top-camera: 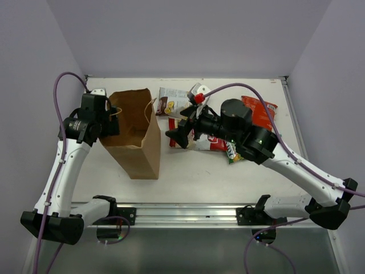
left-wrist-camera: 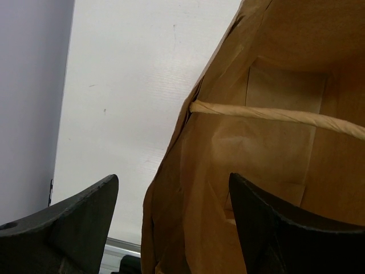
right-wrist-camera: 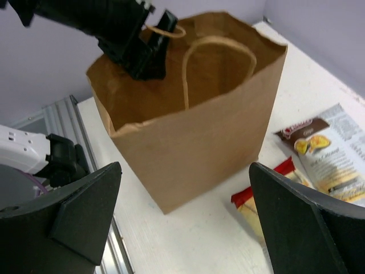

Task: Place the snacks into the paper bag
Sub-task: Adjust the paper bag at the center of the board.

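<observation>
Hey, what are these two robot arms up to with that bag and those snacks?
The two arms are meant to pack snacks into the paper bag, which stands upright with its mouth open. The left gripper is at the bag's rim, jaws open, seemingly astride the edge without pinching it. The right gripper hangs open and empty over the snacks, which lie on the table beside the bag. No snack shows inside it.
</observation>
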Controlling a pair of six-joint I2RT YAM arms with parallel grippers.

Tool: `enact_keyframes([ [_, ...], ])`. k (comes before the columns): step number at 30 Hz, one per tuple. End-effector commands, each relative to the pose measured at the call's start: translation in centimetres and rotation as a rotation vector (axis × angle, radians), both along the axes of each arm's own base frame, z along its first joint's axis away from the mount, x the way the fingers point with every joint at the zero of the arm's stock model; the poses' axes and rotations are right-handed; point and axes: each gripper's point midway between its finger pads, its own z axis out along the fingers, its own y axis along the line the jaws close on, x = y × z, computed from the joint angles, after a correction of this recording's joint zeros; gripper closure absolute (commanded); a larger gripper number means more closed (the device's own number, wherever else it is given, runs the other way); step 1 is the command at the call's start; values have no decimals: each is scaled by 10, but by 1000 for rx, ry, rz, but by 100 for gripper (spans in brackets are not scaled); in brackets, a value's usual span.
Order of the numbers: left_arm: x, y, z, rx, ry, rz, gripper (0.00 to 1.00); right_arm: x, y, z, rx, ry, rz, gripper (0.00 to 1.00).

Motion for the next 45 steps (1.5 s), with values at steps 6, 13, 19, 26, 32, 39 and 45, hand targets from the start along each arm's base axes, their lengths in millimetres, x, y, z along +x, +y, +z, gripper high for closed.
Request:
enact_keyframes([
  [6, 2, -1, 4, -11, -8, 3, 18, 11, 49, 78, 59, -277, 156, 1],
  [13, 3, -6, 5, -38, -23, -15, 18, 24, 103, 75, 18, -380, 248, 1],
  [19, 4, -7, 4, -45, -24, -18, 18, 33, 141, 70, 5, -443, 278, 1],
  [26, 3, -7, 3, -46, -29, -18, 18, 64, 174, 23, -74, -407, 236, 1],
  [32, 2, -9, 0, -49, -22, -27, 18, 83, 180, 9, -81, -411, 165, 1],
  [39, 2, -10, -4, -52, -15, -40, 18, 92, 185, 11, -65, -422, 126, 1],
  [45, 1, -11, -3, -55, -24, -49, 18, 101, 190, 2, -83, -417, 104, 2],
])
